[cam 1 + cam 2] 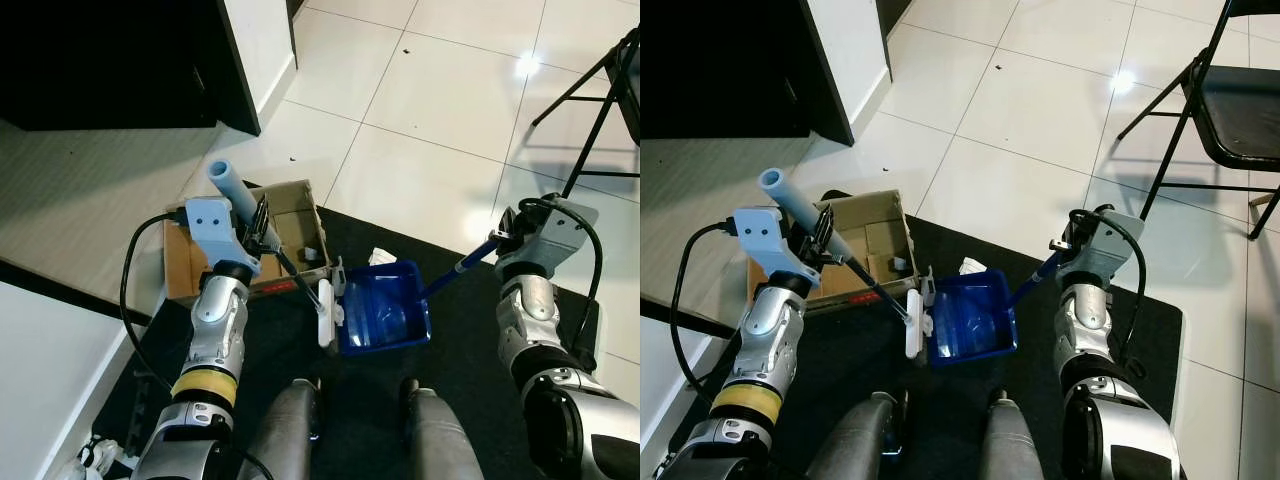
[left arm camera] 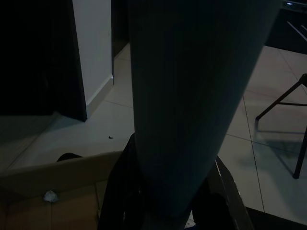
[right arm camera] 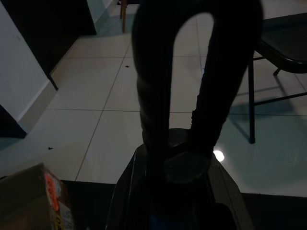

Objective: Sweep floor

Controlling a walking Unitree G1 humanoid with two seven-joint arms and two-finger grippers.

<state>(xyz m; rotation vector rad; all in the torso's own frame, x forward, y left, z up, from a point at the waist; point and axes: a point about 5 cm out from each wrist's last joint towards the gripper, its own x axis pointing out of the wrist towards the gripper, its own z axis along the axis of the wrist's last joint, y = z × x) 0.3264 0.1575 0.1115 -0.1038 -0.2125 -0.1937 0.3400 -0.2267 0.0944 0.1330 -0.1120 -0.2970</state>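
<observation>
Broom handle sits clamped in the left gripper; the right gripper is closed on the blue dustpan handle beside a cardboard box.

Open cardboard box on the edge of a dark mat, with small white scraps inside. White glossy floor tiles beyond, bearing a few dark specks. Black folding chair at far right. Dark cabinet and white wall panel at upper left.
</observation>
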